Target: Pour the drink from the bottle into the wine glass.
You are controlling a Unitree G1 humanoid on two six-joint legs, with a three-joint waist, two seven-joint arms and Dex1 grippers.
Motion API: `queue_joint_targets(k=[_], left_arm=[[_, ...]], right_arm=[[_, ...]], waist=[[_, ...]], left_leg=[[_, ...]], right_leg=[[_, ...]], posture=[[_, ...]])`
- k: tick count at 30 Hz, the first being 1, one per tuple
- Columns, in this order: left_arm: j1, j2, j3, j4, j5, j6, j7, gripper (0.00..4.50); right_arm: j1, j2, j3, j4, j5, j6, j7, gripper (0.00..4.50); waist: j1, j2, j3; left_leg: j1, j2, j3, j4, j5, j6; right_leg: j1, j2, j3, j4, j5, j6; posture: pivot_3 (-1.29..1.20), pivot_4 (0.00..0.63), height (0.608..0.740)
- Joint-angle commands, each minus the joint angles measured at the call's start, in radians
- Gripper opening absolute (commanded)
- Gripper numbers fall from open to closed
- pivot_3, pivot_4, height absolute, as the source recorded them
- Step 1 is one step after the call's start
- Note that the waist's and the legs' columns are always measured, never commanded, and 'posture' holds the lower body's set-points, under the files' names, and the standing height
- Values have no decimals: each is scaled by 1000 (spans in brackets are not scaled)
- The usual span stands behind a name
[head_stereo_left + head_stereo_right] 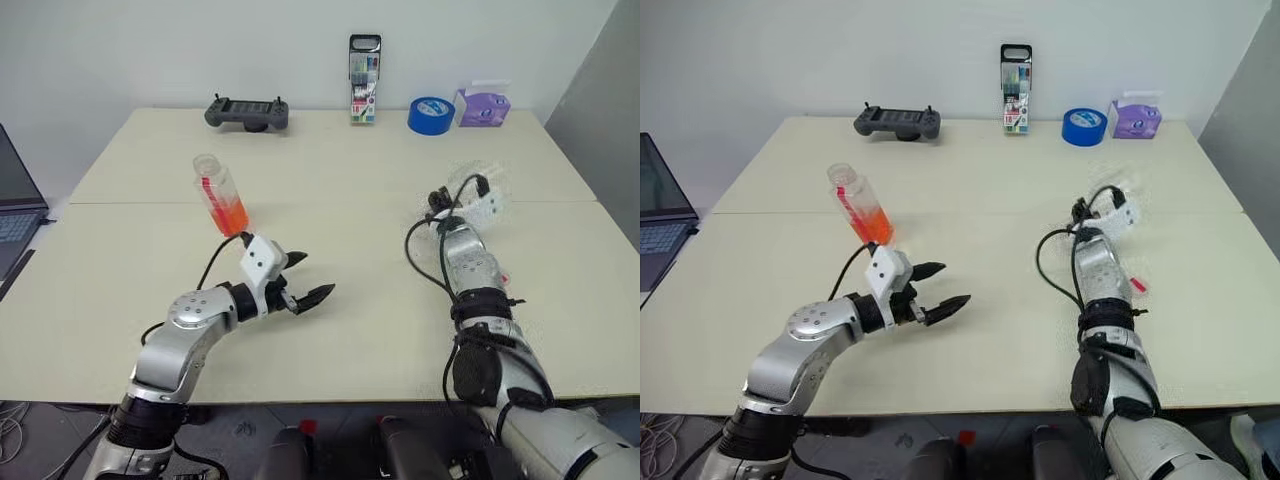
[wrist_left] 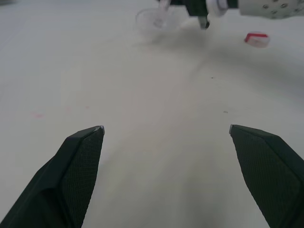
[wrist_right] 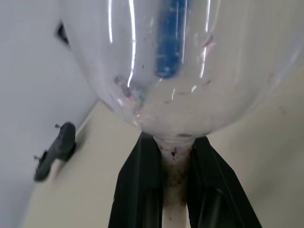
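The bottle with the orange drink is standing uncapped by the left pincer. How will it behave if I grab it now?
The bottle looks tall and narrow with its neck open, so a nudge could tip it and spill. The drink fills only the lower part, so it is probably light. Its clear plastic wall may flex under the left pincer.

the wine glass [image 3: 161, 66] is filling the right wrist view so closely that its rim is running off the top edge and its foot is lying out of sight below the fingers [image 3: 140, 190]. in the head views the glass [image 1: 478, 196] is blurring into a pale smear, its outline too faint to trace. the laptop [image 1: 15, 215] is being cut by the left edge. the label on the bottle [image 1: 222, 196] is showing too small to read.
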Motion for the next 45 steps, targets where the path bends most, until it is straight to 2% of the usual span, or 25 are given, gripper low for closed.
queue_joint_targets(k=[1, 6, 10, 16, 29, 36, 41, 45], left_arm=[[30, 0, 129, -35, -106, 31, 5, 4500], [133, 61, 249, -110, -200, 106, -13, 4500], [190, 90, 298, -176, -259, 153, -3, 4500], [188, 107, 326, -238, -312, 201, 34, 4500], [153, 114, 312, -242, -318, 203, 95, 4500], [126, 119, 295, -209, -296, 193, 91, 4500], [117, 122, 290, -191, -281, 184, 86, 4500], [107, 117, 285, -180, -264, 180, 91, 4500]], right_arm=[[30, 12, 268, -195, -194, -54, 100, 279], [58, 89, 448, -34, -405, -333, 134, 279], [55, 135, 450, 138, -455, -511, 118, 279], [48, 162, 433, 369, -515, -717, 81, 278], [128, 185, 402, 493, -523, -801, 121, 278], [162, 168, 416, 490, -531, -763, 158, 278], [170, 165, 424, 469, -540, -724, 180, 278], [160, 161, 415, 449, -544, -685, 172, 1565]], waist=[[-13, 0, 0], [-17, 0, 0], [4, -1, 0], [14, -3, -1], [5, -3, -1], [5, -3, -1], [4, -4, -1], [1, -3, -1]], left_leg=[[-3, 1, 0, 1, 0, 0], [-1, 3, -5, 0, 0, 0], [-3, 0, -6, 1, 1, -2], [-2, -4, -3, 3, 1, -2], [-1, -1, -5, 1, 1, -2], [1, -1, -5, 1, 1, -2], [10, 0, -5, -1, 1, -3], [10, 0, -5, -1, 1, -2]], right_leg=[[-3, -2, 0, 1, 0, 0], [-1, 0, -2, 1, 1, -1], [-1, -3, -2, -1, 1, -1], [1, -7, -3, -2, 1, -1], [1, -4, -2, -1, 1, -1], [2, -3, -2, -1, 1, -1], [10, -3, -2, -2, 0, -2], [11, -3, -2, -2, 0, -2]], posture=[[0, 150, 740], [0, 150, 740], [0, 150, 740], [0, 150, 740], [0, 150, 740], [0, 150, 740], [0, 150, 740], [0, 150, 740]])
